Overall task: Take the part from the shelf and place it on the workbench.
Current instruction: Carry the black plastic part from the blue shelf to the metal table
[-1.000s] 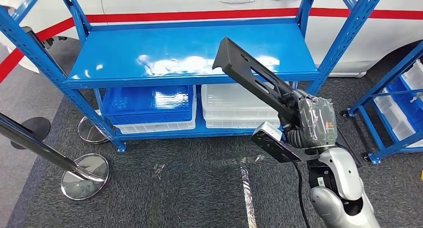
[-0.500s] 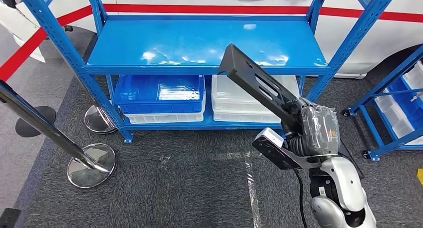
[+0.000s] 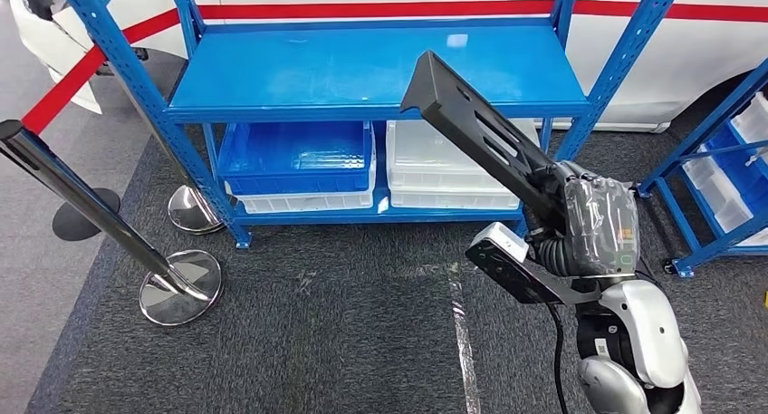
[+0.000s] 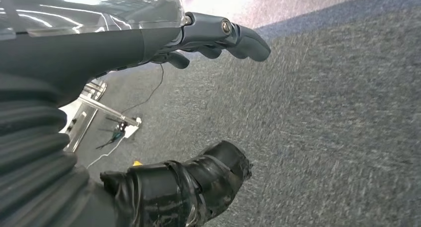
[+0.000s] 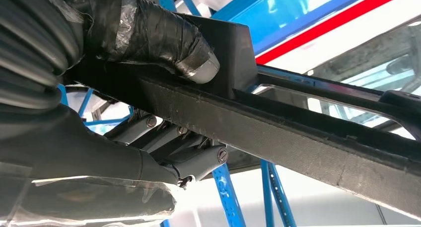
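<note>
Nearest to me, the right hand (image 3: 593, 226) grips the part (image 3: 480, 129) at its near end. In the right wrist view the taped thumb (image 5: 164, 43) presses on one face of the part (image 5: 298, 132) and the fingers (image 5: 188, 157) wrap the opposite face. I judge this a full clamp, chosen because the part is long and would lever out of a lighter pinch.

The part is a long black slotted bar. It is off the shelf and in the air, rising from the hand at a slant, its far end in front of the front edge of the shelf (image 3: 362, 70). I judge the slant keeps the far end clear of the posts (image 3: 625, 65) while I carry it. No workbench is in sight, so the placing step is not yet begun.

The left hand (image 4: 198, 38) hangs over grey carpet (image 4: 337, 113). Its fingers are apart from the thumb (image 4: 198, 182) and hold nothing.

The head view gives the bar's full length and its clearance from the rack; the right wrist view gives the contact faces of the grip, which the head view hides behind the hand's back.

Farther off, blue and white bins (image 3: 299, 160) sit on the lower shelf, and a stanchion (image 3: 81, 206) stands off the rack's left corner.
</note>
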Motion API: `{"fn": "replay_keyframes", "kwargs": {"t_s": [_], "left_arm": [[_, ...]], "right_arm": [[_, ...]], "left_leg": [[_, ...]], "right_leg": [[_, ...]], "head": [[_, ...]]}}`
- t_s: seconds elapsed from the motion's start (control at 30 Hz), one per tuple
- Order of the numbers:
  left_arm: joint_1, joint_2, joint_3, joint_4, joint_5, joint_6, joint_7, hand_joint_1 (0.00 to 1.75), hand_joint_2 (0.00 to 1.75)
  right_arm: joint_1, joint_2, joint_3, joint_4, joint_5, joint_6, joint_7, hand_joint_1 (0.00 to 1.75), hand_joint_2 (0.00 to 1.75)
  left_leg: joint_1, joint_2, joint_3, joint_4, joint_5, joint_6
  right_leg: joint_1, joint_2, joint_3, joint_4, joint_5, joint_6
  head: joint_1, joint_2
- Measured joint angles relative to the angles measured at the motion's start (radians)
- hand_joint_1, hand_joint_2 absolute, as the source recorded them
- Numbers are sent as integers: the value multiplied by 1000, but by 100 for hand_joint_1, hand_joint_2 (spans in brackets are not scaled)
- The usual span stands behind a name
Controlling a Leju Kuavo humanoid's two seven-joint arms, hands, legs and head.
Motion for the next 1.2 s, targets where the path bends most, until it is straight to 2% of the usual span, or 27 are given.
{"fn": "replay_keyframes", "kwargs": {"t_s": [0.07, 0.1, 0.17, 0.23, 0.27, 0.3, 0.37, 0.4, 0.43, 0.47, 0.53, 0.6, 0.63, 0.67, 0.73, 0.77, 0.8, 0.87, 0.9, 0.93, 0.97, 1.0, 1.03, 1.07, 1.13, 1.17, 1.2], "left_arm": [[1, -15, 0, 0, 5, -6, -50, 0, 175], [3, -23, 0, 0, 8, -10, -79, 0, 175], [6, -38, 0, 1, 15, -19, -116, 0, 175], [9, -51, 0, 1, 20, -23, -130, 0, 175], [10, -57, 0, 1, 22, -23, -132, 0, 175], [10, -61, 0, 1, 23, -23, -133, 0, 175], [10, -69, 0, 1, 26, -23, -133, 0, 175], [11, -73, 0, 2, 27, -23, -131, 0, 175], [11, -76, 0, 2, 28, -23, -127, 0, 175], [11, -80, 0, 2, 29, -23, -121, 0, 175], [12, -85, 0, 2, 31, -23, -110, 0, 175], [12, -88, 0, 2, 33, -23, -103, 0, 175], [12, -90, 0, 3, 35, -24, -101, 0, 175], [12, -91, 0, 3, 36, -24, -100, 0, 175], [15, -94, 0, 3, 40, -25, -100, 0, 175], [18, -96, 0, 3, 41, -25, -100, 0, 175], [21, -99, 0, 3, 42, -26, -99, 0, 175], [23, -103, 0, 4, 46, -26, -98, 0, 175], [23, -104, 0, 4, 48, -26, -98, 0, 175], [22, -105, 0, 4, 50, -26, -98, 0, 175], [21, -106, 0, 4, 51, -26, -98, 0, 175], [21, -106, 0, 4, 54, -26, -99, 0, 175], [20, -107, 0, 5, 57, -26, -100, 0, 175], [19, -107, 0, 5, 60, -25, -100, 0, 175], [13, -107, 0, 7, 69, -25, -100, 0, 175], [10, -107, 0, 8, 73, -24, -100, 0, 175], [9, -106, 0, 10, 76, -23, -100, 0, 175]], "right_arm": [[0, 0, 0, -6, 3, -4, -2, 175, 175], [0, 0, 0, -8, 6, -6, -3, 175, 175], [-3, 0, 0, -11, 11, -9, -3, 175, 175], [-6, 0, 0, -12, 15, -10, -4, 175, 175], [-7, 0, 0, -14, 17, -11, -4, 175, 175], [-7, 0, 0, -14, 18, -11, -4, 175, 175], [-8, 0, 0, -15, 19, -12, -4, 175, 175], [-8, 0, 0, -15, 19, -12, -3, 175, 175], [-8, 0, 0, -15, 19, -12, -3, 175, 175], [-8, 0, 0, -15, 19, -12, -3, 175, 175], [-9, 0, 0, -15, 18, -14, -5, 175, 175], [-15, 0, 0, -15, 14, -15, -8, 175, 175], [-18, 1, 0, -15, 11, -16, -11, 175, 175], [-22, 1, 0, -15, 7, -17, -14, 175, 175], [-26, 1, 0, -14, 3, -17, -18, 175, 175], [-28, 1, 0, -13, 2, -17, -20, 175, 175], [-28, 1, 0, -12, 2, -16, -21, 175, 175], [-29, 1, 0, -10, 2, -15, -21, 175, 175], [-29, 1, 0, -8, 2, -14, -21, 175, 175], [-30, 1, 0, -7, 1, -14, -21, 175, 175], [-30, 1, 0, -5, 1, -13, -21, 175, 175], [-30, 1, 0, -3, 1, -12, -21, 175, 175], [-31, 1, 0, -2, 1, -12, -21, 175, 175], [-32, 1, 0, -1, 0, -12, -21, 175, 175], [-36, 1, 0, -1, -1, -13, -22, 175, 175], [-40, 1, 0, 0, -3, -13, -22, 175, 175], [-44, 1, 0, 0, -4, -13, -22, 175, 175]], "left_leg": [[0, -1, 83, -122, 16, -2], [-3, -2, 112, -170, 11, 4], [-11, -4, 127, -207, -1, 23], [-9, -2, 113, -211, 19, 43], [-8, 1, 105, -213, 31, 53], [-5, 3, 93, -216, 45, 62], [-6, 6, 62, -216, 72, 74], [-6, 7, 44, -216, 87, 76], [-7, 7, 25, -215, 101, 75], [-7, 7, 6, -215, 115, 74], [-7, 5, -28, -214, 143, 67], [-8, 3, -51, -212, 168, 56], [-9, 2, -56, -216, 182, 50], [-8, 1, -59, -224, 196, 43], [-3, -2, -63, -242, 222, 30], [-1, -3, -70, -239, 209, 24], [0, -4, -81, -216, 172, 20], [2, -3, -105, -118, 55, 16], [3, -2, -113, -55, 10, 14], [3, -2, -114, 2, -7, 12], [3, -2, -105, 40, 2, 12], [2, -1, -81, 49, 29, 12], [0, 3, -41, 28, 58, 14], [-3, 18, 13, -29, 65, 17], [-15, 50, 117, -168, 31, 26], [-20, 57, 144, -216, 10, 32], [-24, 54, 152, -240, 7, 38]], "right_leg": [[-6, 0, -34, 25, 9, 12], [-8, 0, -44, 33, 15, 19], [-8, 1, -51, 35, 30, 32], [-8, 5, -56, 36, 35, 44], [-8, 8, -64, 47, 16, 49], [-9, 11, -75, 74, -23, 54], [-13, 13, -99, 179, -130, 62], [-15, 13, -106, 238, -163, 66], [-16, 13, -104, 282, -171, 69], [-18, 13, -91, 300, -152, 71], [-23, 14, -17, 243, -96, 71], [-23, 17, 96, 98, -104, 67], [-20, 19, 134, 37, -120, 62], [-15, 20, 150, 0, -131, 55], [-11, 16, 133, -17, -109, 38], [-12, 12, 122, -19, -94, 28], [-14, 7, 110, -22, -78, 18], [-13, -2, 83, -22, -51, 4], [-11, -7, 68, -21, -39, 0], [-9, -12, 49, -18, -27, -1], [-7, -18, 28, -14, -15, -2], [-6, -25, 7, -7, -3, -2], [-5, -32, -15, 1, 6, 0], [-5, -40, -32, 10, 13, 2], [-3, -57, -50, 23, 26, 9], [-4, -67, -52, 25, 33, 13], [-5, -78, -52, 23, 40, 18]], "head": [[-1, 0], [-1, 0], [-2, 0], [-2, 0], [-1, 0], [1, 0], [2, 0], [2, 0], [2, 0], [2, 0], [2, 0], [1, 0], [0, 0], [1, 0], [4, 0], [5, 0], [3, 0], [-2, 0], [-4, 0], [-4, 0], [-4, 0], [-4, 0], [-4, 0], [-4, 0], [-3, 0], [-4, 0], [-5, 0]]}}
